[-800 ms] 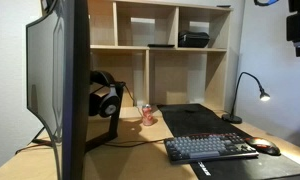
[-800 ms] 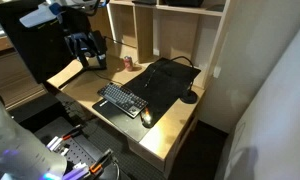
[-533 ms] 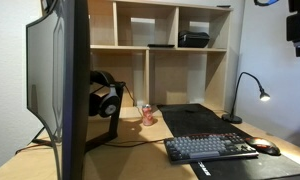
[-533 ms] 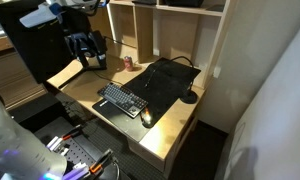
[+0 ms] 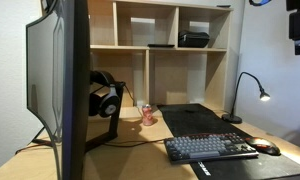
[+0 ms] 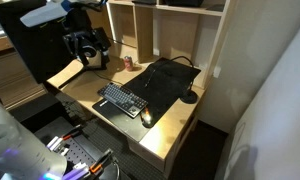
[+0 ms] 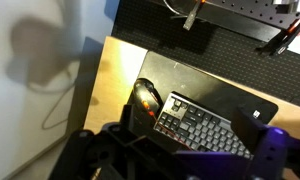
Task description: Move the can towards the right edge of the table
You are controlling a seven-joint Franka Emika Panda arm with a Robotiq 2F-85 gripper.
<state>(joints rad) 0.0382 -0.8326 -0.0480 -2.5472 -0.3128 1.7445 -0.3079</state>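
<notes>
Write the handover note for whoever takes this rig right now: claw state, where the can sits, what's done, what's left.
Claw: up high, well away from the can and holding nothing. In the wrist view its fingers look spread, so it is probably open.
Can: upright on the bare wood of the table, between the headphones on their stand and the corner of the black mat, toward the back.
Done: nothing yet; the can has not been gripped.
Left: bring the claw down over the can, grip it, move it toward the table's right edge and release.
</notes>
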